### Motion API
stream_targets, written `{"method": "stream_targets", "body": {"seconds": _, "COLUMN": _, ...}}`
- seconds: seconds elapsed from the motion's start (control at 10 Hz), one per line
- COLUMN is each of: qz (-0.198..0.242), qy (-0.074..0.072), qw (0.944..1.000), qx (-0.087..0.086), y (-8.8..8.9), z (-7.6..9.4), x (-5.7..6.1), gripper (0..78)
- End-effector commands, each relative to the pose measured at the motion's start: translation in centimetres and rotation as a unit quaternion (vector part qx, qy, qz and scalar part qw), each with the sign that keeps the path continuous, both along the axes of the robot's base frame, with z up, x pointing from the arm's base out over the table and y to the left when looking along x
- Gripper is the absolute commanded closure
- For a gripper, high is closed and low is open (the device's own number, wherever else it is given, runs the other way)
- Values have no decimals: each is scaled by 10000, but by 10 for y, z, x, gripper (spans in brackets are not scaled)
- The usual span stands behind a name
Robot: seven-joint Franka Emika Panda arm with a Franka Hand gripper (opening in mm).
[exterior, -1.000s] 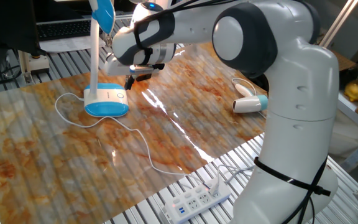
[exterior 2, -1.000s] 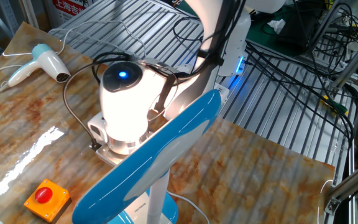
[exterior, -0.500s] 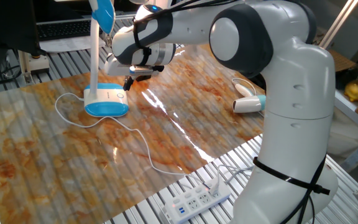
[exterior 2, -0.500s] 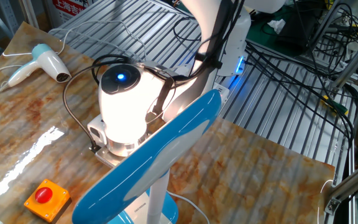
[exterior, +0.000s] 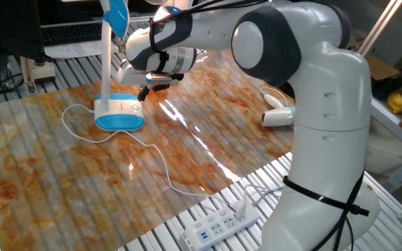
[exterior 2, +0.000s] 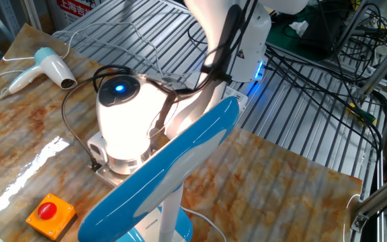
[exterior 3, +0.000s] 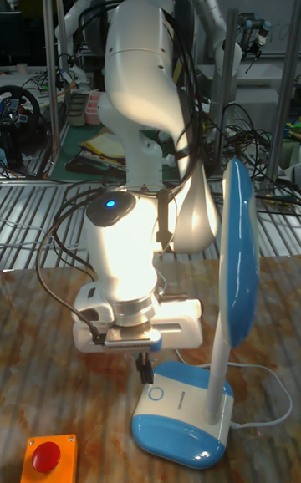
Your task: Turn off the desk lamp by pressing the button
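End effector just above oval blue-rimmed desk lamp base's round white button.

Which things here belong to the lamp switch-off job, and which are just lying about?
In the job:
desk lamp
button on its base
tool, just above the button

Lying about:
hairdryer
orange box with red button
power strip

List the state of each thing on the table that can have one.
White-and-blue desk lamp: upright, seemingly lit.
Small round white button: not yet pressed.
Black claw: hovers above the button.
White-and-teal hairdryer: lying on its side.
Orange box with red button: untouched.
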State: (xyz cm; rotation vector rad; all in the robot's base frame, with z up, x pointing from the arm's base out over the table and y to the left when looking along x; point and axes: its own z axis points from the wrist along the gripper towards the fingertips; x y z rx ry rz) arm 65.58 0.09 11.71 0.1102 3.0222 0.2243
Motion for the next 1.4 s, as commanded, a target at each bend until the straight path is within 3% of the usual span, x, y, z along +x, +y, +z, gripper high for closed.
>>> {"method": "stream_targets", "body": {"seconds": 0.1, "qz": 16, "qy": -62, "qw": 10000, "qx": 51, "y": -3, "z": -1, "x": 8, "gripper": 776}}
{"method": "stream_targets", "body": {"seconds": 0.8, "qz": -102, "qy": 8, "qw": 9998, "qx": 168, "y": 11, "z": -12, "x": 10, "gripper": 776}}
{"method": "stream_targets", "body": {"seconds": 1.1, "qz": -107, "qy": 99, "qw": 9998, "qx": 169, "y": 10, "z": -15, "x": 8, "gripper": 776}}
{"method": "stream_targets", "body": {"seconds": 1.4, "qz": -67, "qy": 96, "qw": 9998, "qx": 140, "y": 6, "z": -22, "x": 4, "gripper": 776}}
